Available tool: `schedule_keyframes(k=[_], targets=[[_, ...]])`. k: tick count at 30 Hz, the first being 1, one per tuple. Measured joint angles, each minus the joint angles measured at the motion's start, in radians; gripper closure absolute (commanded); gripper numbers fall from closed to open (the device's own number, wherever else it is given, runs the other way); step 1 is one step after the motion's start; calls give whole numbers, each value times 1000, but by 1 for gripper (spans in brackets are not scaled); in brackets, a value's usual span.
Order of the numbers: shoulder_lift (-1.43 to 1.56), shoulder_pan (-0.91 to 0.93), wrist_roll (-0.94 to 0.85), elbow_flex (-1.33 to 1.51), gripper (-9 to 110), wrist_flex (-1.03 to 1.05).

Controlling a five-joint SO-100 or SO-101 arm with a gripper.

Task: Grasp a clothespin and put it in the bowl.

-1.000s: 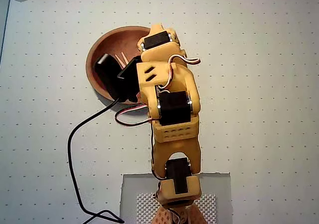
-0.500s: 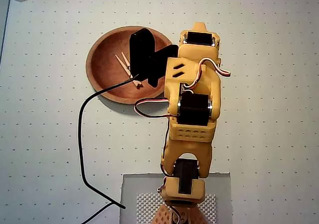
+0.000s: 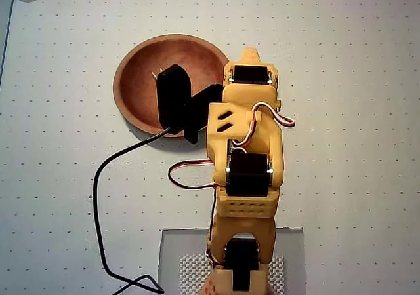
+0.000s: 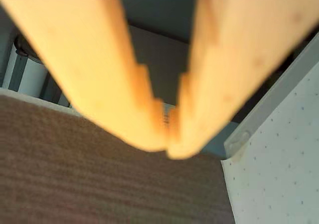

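Yellow arm (image 3: 244, 177) folded forward, hand (image 4: 167, 147) with fingertips closed together, empty

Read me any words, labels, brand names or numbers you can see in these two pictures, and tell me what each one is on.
None: no readable text in either view.
The arm, the bowl and the dotted table in the overhead view carry no lettering.
The wrist view is blurred; the tool shows no markings.
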Motion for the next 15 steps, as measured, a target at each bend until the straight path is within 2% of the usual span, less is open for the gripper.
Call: schedule_keyframes(k=[6, 15], targets=[[285, -2, 0, 508, 104, -179], [543, -2, -48, 1209, 104, -471]])
